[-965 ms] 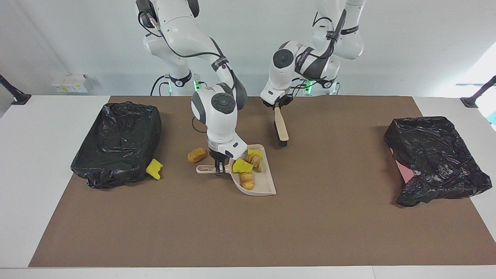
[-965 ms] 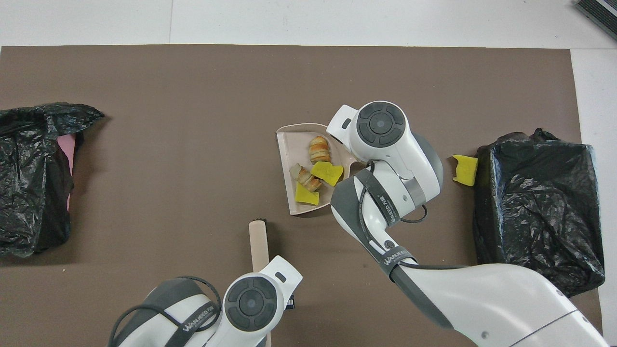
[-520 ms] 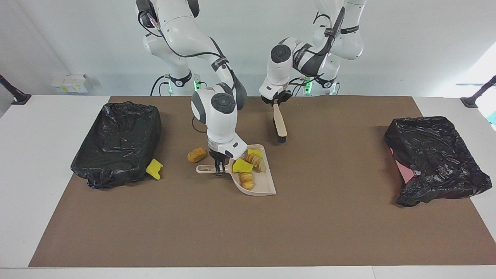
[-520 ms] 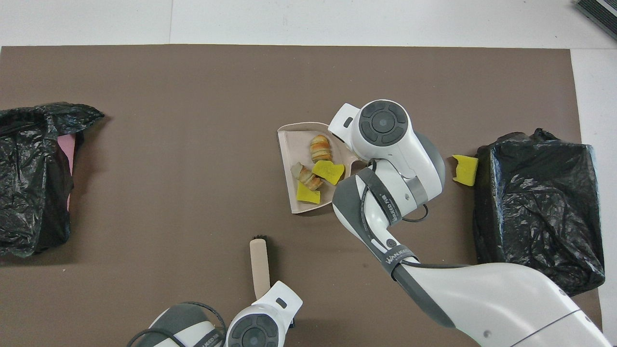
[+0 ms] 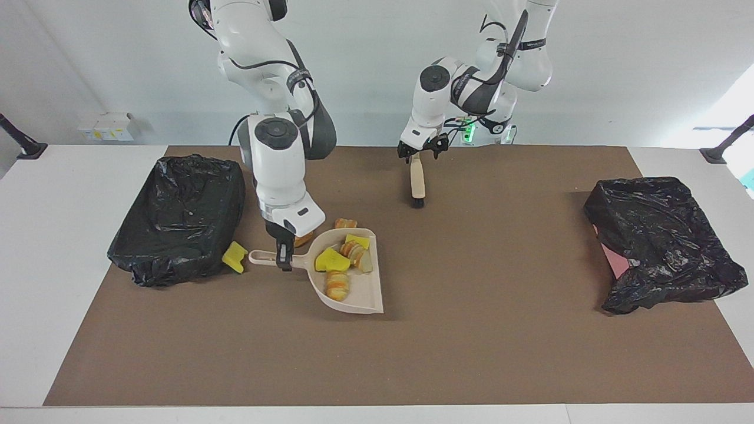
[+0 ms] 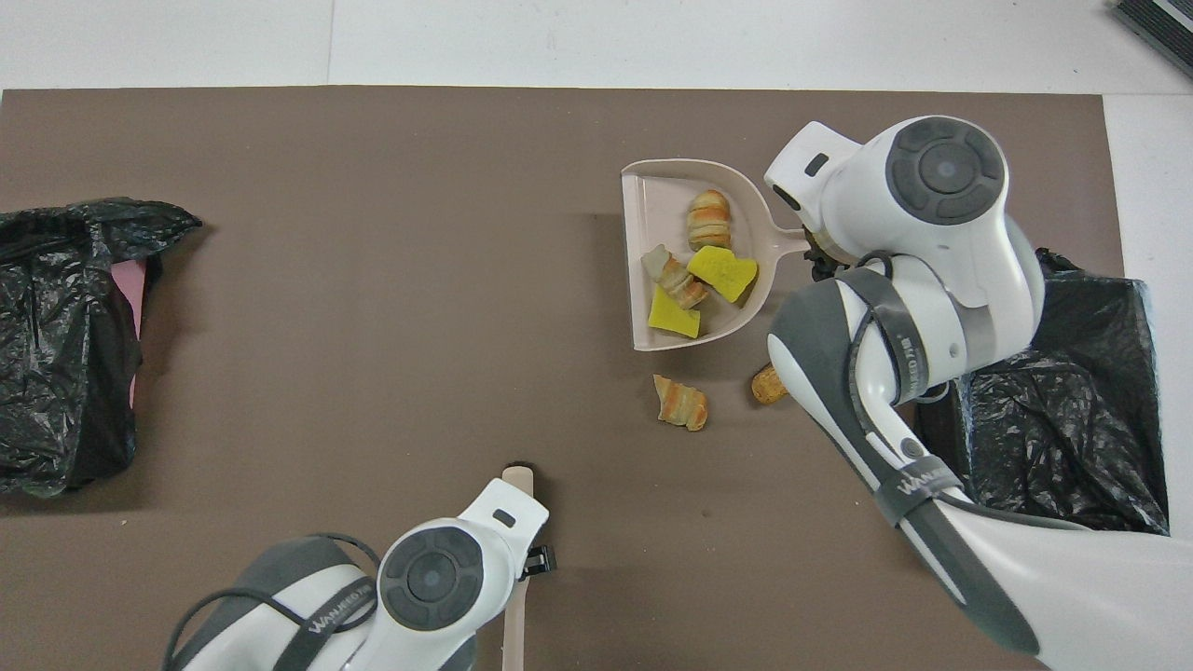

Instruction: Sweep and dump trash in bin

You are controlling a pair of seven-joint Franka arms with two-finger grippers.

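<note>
Above the brown mat, toward the right arm's end, the beige dustpan [image 5: 351, 281] now hangs closer to the black-bagged bin [image 5: 179, 215] than a moment ago, with four pieces of trash [image 5: 341, 259] in its tray – two yellow wedges, two bread-like lumps. The move left a bread lump [image 6: 680, 404] on the mat between the pan and the robots' edge, a second, tan lump [image 6: 766, 383] beside it, and a yellow wedge [image 5: 235, 257] touching the bin. So the dump looks close, yet sweeping isn't finished.

The right gripper [image 5: 284, 257] points straight down, fingers clamped on the pan's handle. The left gripper [image 5: 419, 151] has stayed near the robots' edge, its fingers spread open, while the brush [image 5: 417, 184] lies just beneath it – released, I judge.
</note>
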